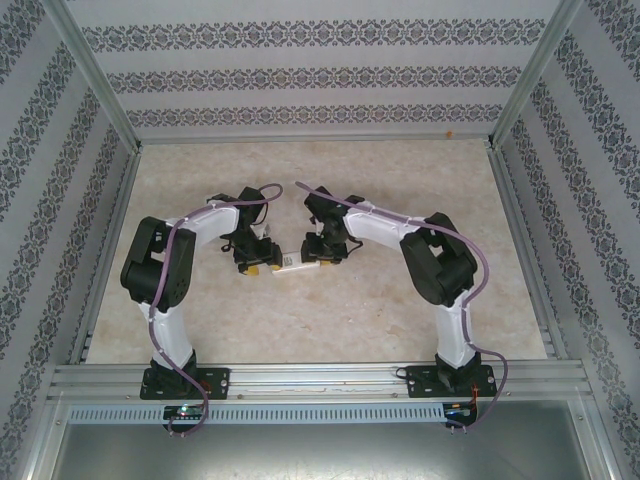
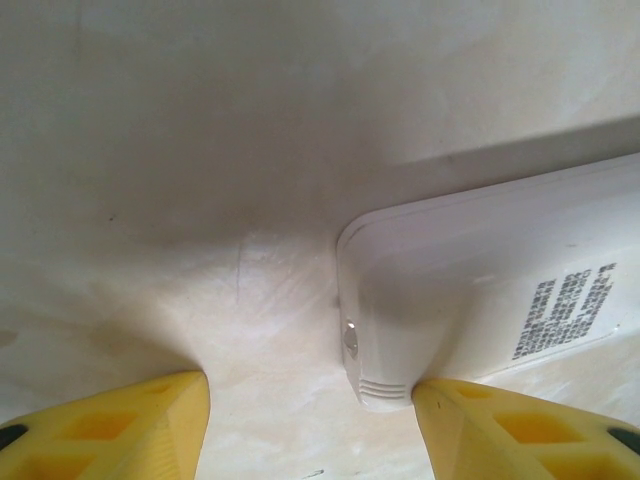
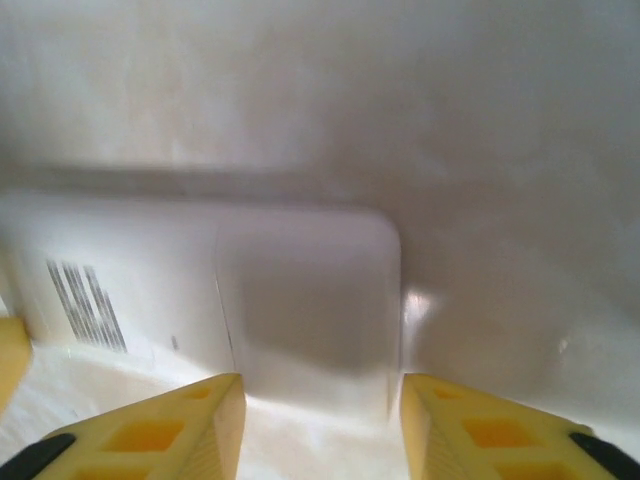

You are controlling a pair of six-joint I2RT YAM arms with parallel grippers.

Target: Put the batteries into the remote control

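The white remote control (image 1: 290,262) lies back side up on the table between the two arms, with a printed label (image 2: 565,310) showing. My left gripper (image 2: 310,420) is open and low over the table at the remote's ridged end (image 2: 385,385). Its right yellow finger (image 2: 520,430) is against that end's corner. My right gripper (image 3: 320,420) is open and straddles the other end, where the smooth battery cover (image 3: 310,290) sits shut. In the top view both grippers, left (image 1: 255,268) and right (image 1: 318,260), meet at the remote. The batteries are out of view.
The beige marbled table top (image 1: 311,177) is walled by patterned panels (image 1: 320,60) at the back and sides. A metal rail (image 1: 320,375) runs along the near edge, where the arm bases are bolted. Open floor lies behind and in front of the remote.
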